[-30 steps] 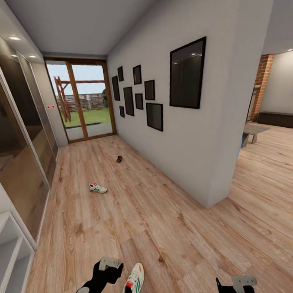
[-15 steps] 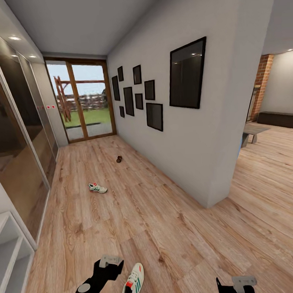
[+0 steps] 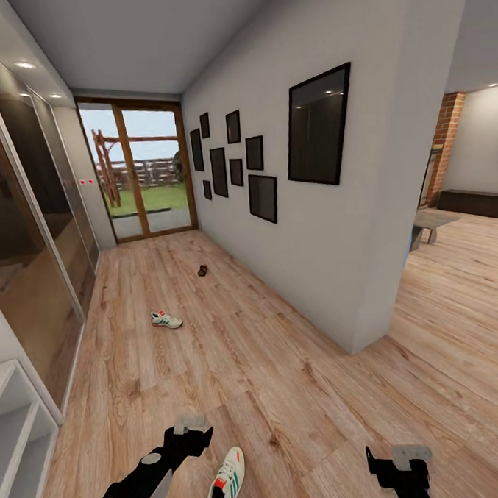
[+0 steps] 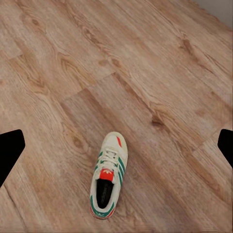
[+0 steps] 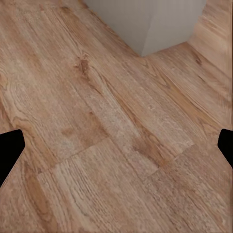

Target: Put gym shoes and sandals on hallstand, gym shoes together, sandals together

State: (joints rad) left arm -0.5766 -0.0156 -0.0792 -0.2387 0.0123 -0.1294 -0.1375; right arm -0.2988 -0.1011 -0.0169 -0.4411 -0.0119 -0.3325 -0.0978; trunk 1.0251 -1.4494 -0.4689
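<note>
Black arms w/ grey joint discs; left gripper [image 3: 188, 435] & right gripper [image 3: 402, 464] black, grey-capped.

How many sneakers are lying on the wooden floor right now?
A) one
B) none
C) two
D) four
C: one gym shoe lies close by, beside the left gripper, and a second gym shoe lies farther down the corridor floor.
</note>
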